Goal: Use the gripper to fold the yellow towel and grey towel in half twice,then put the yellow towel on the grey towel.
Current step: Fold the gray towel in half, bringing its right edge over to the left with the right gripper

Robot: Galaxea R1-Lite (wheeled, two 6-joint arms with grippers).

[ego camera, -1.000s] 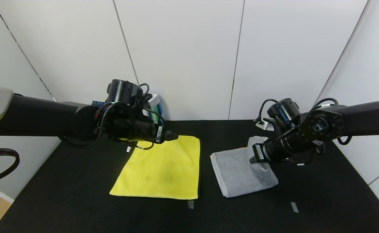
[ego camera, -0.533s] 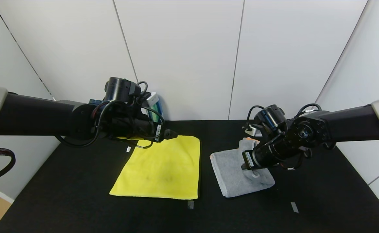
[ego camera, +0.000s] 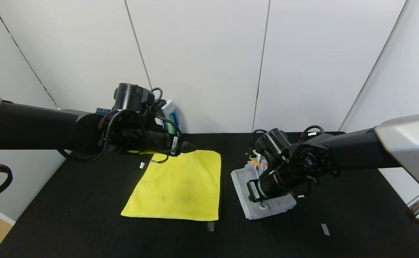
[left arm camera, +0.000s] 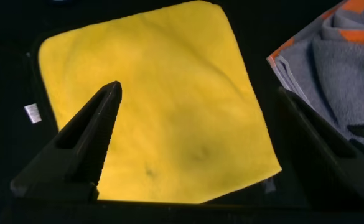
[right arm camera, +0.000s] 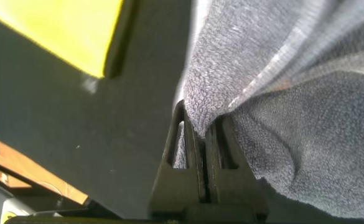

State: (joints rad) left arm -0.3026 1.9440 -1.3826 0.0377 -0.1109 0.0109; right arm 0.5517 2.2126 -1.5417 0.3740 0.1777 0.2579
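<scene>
Right gripper (ego camera: 263, 205) dragged plush grey towel (ego camera: 247, 204) leftward, seemingly.

From where I stand, no writing can be read anywhere. Small white stickers sit on both arms' wrists (ego camera: 175, 144) and (ego camera: 253, 190), but their print is too tiny to make out.

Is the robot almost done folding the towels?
Not yet. The grey towel is already folded at least once, and the right gripper, its fingers shut on an edge, is carrying that edge across for another fold. The yellow towel lies flat below the open left gripper. It still needs folding, then stacking on the grey one.
</scene>
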